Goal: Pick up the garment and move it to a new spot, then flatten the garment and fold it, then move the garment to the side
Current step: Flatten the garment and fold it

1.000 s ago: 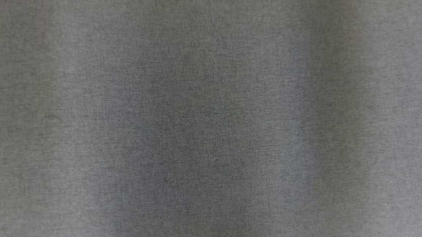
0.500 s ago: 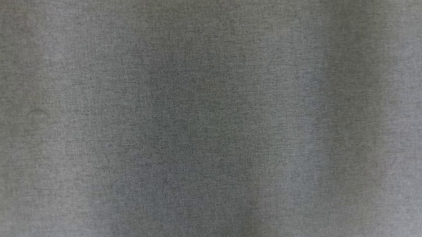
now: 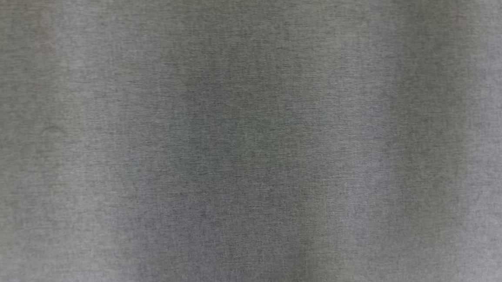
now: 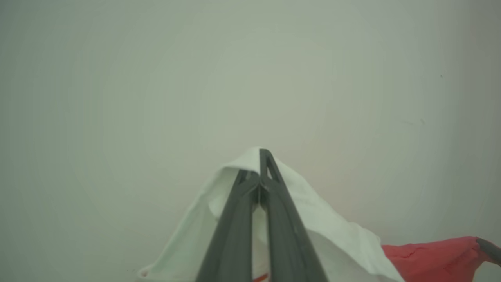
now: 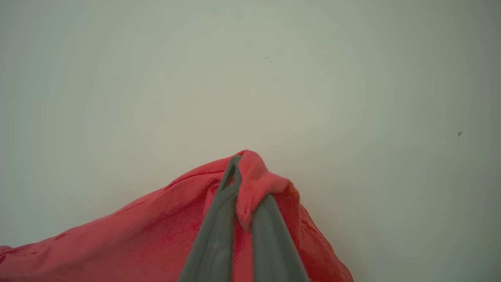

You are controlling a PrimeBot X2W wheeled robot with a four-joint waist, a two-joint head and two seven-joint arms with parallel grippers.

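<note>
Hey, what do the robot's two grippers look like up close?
The left gripper and right gripper look alike: each has two long, slim, matte dark-grey fingers that taper to narrow tips, with a slender triangular cut-out near the tip. Their surfaces are plain and smooth.

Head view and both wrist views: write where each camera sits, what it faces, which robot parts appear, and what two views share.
Head view: on the head, facing down at a grey woven surface, blurred.
Left wrist view: on the left wrist, looking along the left end effector, shut on white fabric, toward a pale surface.
Right wrist view: on the right wrist, along the right end effector, shut on red fabric.
Shared: both wrist views show the red fabric and pale surface.
</note>
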